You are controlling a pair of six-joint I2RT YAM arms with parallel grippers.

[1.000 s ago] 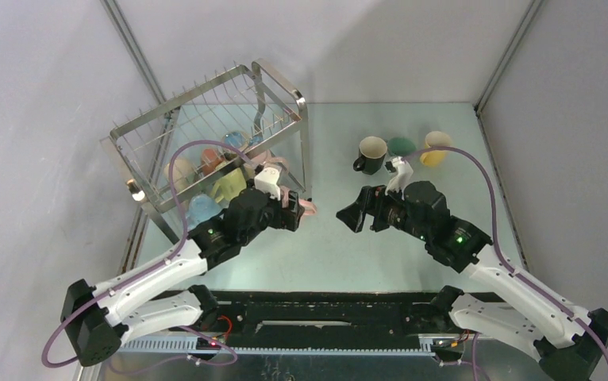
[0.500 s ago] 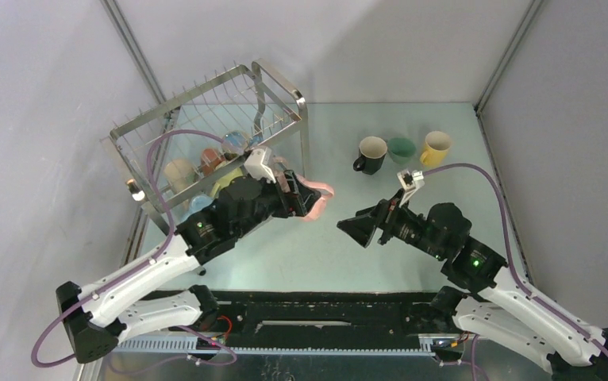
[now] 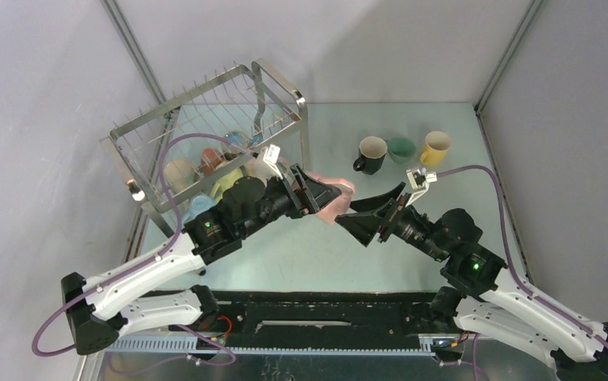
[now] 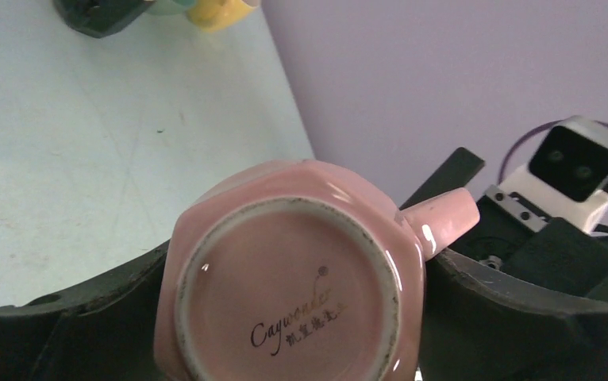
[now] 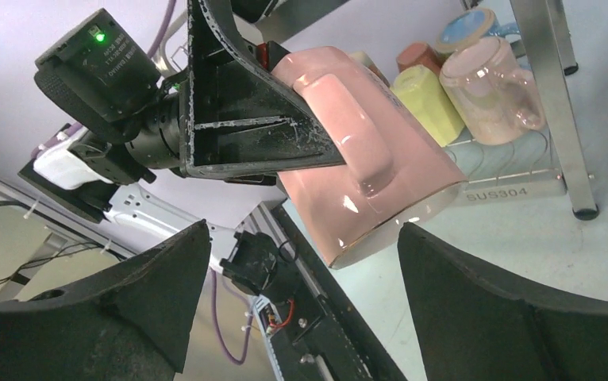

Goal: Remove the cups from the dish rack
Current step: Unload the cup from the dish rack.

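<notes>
My left gripper [image 3: 317,194] is shut on a pink cup [image 3: 335,193] and holds it in the air over the table's middle. In the left wrist view its base [image 4: 289,286] fills the space between the fingers [image 4: 86,317], handle to the upper right. My right gripper [image 3: 350,214] faces it, open. In the right wrist view the pink cup [image 5: 372,167] hangs mouth-first just beyond my open right gripper [image 5: 305,262], untouched. The dish rack [image 3: 205,103] stands at the back left with several cups inside: beige [image 3: 180,171], orange-red [image 3: 211,159], lime [image 3: 228,184], light blue [image 3: 198,208].
A black cup [image 3: 371,152], a green cup [image 3: 401,148] and a yellow cup [image 3: 435,148] stand in a row on the table at the back right. The rack's steel leg [image 5: 555,103] rises close behind the held cup. Grey walls enclose the table.
My left arm has carried the pink cup away from the rack and to the right. My right gripper has risen and turned, and now faces its mouth.
</notes>
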